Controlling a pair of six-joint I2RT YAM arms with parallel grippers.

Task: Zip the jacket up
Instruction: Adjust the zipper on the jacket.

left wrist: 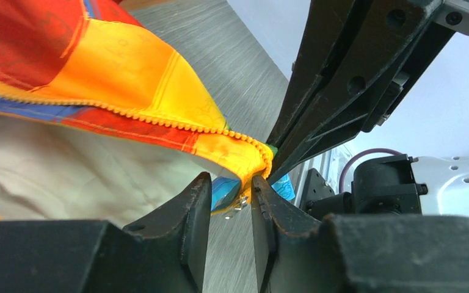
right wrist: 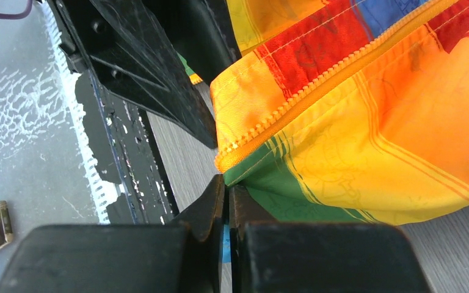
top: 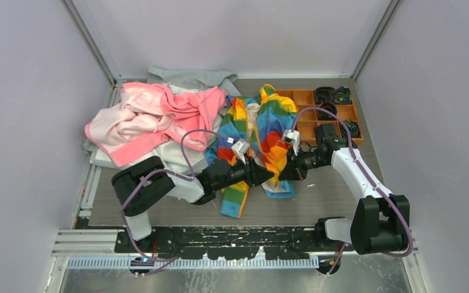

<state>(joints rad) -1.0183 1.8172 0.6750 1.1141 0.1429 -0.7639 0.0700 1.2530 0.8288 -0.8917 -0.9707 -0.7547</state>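
Observation:
The rainbow-striped jacket [top: 262, 125] lies open in the middle of the table, cream lining showing. My two grippers meet at its lower front hem. The left gripper [top: 267, 175] is open; in its wrist view its tips [left wrist: 231, 180] straddle the bottom end of the orange zipper [left wrist: 159, 119] and a small metal piece, with a clear gap between the fingers. The right gripper [top: 281, 171] is shut on the jacket's green hem corner [right wrist: 293, 195] just below the zipper's end [right wrist: 317, 85]; its tips [right wrist: 226, 183] are pressed together. The jacket shows in both wrist views [left wrist: 128, 67].
A pink garment [top: 152, 116] and a grey garment [top: 189, 78] are piled at the back left, touching the jacket's left side. An orange compartment tray [top: 308, 113] with black items stands at the back right. The black rail [top: 220, 238] runs along the table's near edge.

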